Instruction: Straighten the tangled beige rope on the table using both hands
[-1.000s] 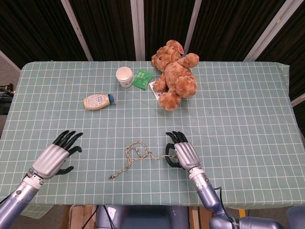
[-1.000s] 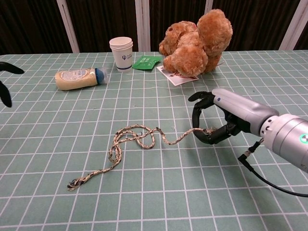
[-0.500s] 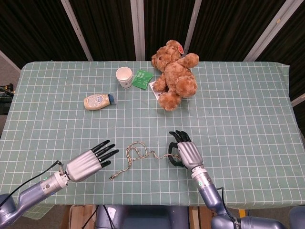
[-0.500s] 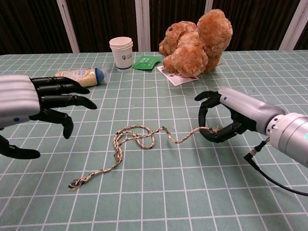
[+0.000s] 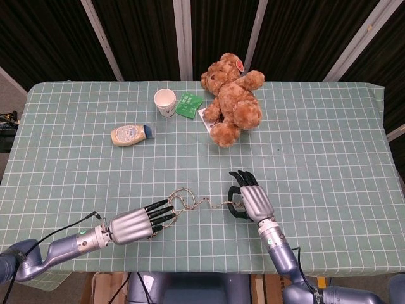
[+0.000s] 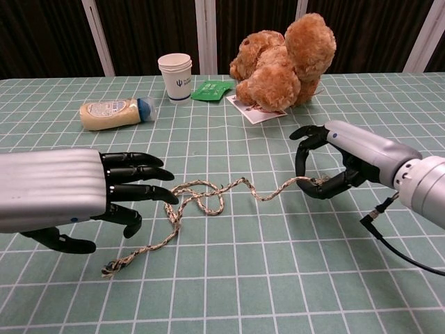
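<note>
Right hand (image 6: 332, 165) pinches one end of the beige rope (image 6: 198, 204) on the green checked desk (image 5: 316, 152).
The rope runs roughly left to right across the near desk, looped in the middle, its frayed free end lying toward the front edge. Left hand (image 6: 83, 195) hovers just left of that looped part, fingers straight and apart, grasping nothing. A paper cup (image 5: 165, 101) stands upright at the back.

The rope (image 6: 208, 202) is lying between the hands; behind it, the bottle (image 5: 131, 134), cup (image 5: 166, 101), and teddy bear (image 5: 231, 102) are sitting on the table (image 5: 329, 145).
</note>
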